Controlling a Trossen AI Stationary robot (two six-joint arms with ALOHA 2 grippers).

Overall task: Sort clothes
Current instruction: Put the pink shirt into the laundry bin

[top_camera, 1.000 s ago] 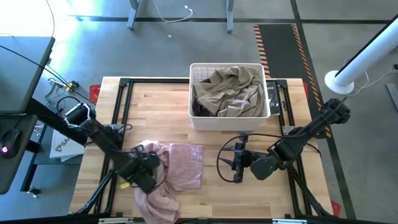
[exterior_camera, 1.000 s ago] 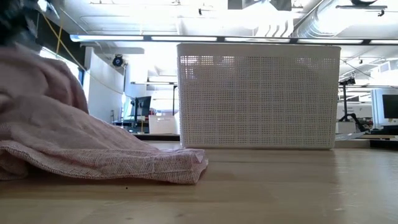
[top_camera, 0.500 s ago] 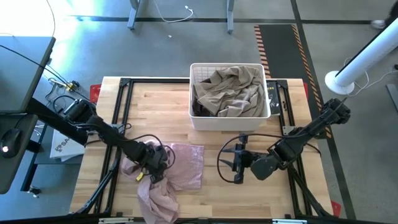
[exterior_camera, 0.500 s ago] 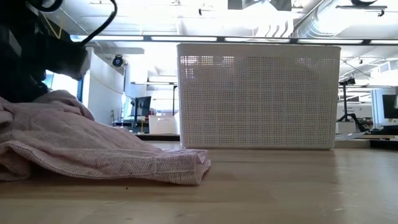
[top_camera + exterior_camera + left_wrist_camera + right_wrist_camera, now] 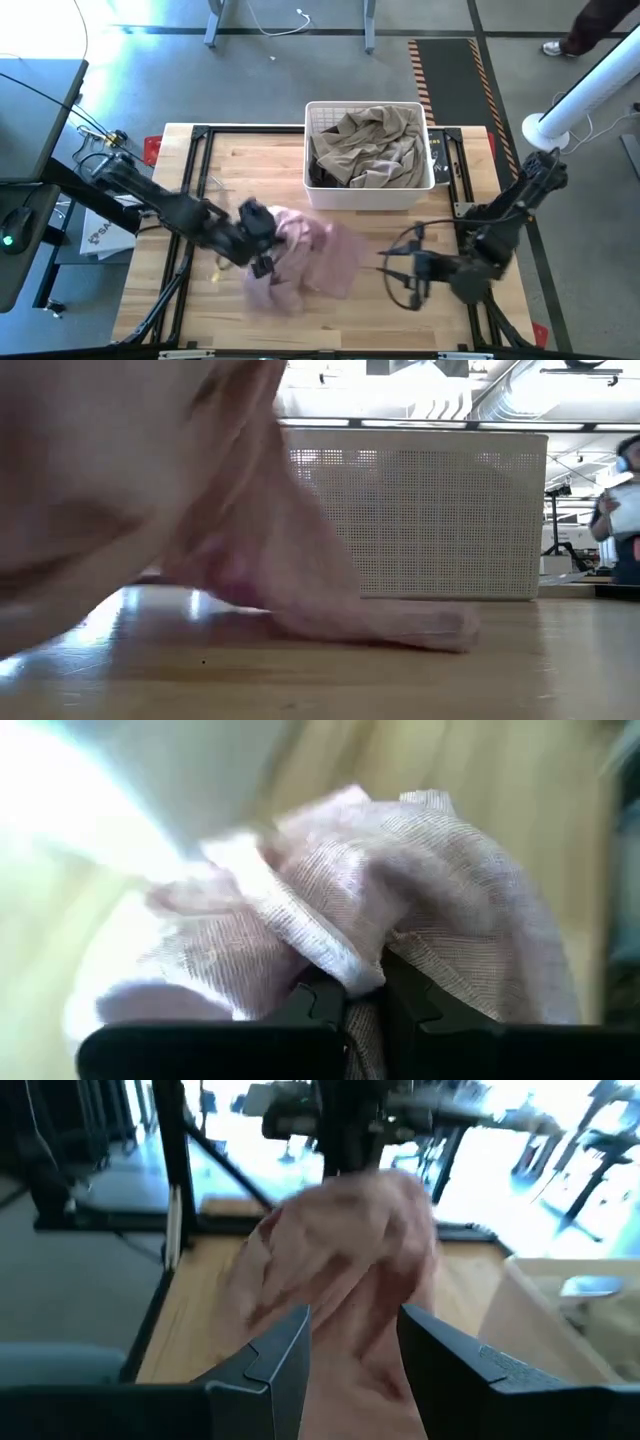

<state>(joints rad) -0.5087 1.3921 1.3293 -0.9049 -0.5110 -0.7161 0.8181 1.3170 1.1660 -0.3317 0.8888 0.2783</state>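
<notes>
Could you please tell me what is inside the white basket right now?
The white basket holds a crumpled beige-khaki garment on top, with a dark garment showing at one edge. Anything beneath them is covered.

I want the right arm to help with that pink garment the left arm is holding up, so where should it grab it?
Probably the free hanging edge of the pink garment, on the side facing the right gripper. The left gripper pinches the bunched opposite end, so that flap drapes loose toward the open right fingers; come in level.
</notes>
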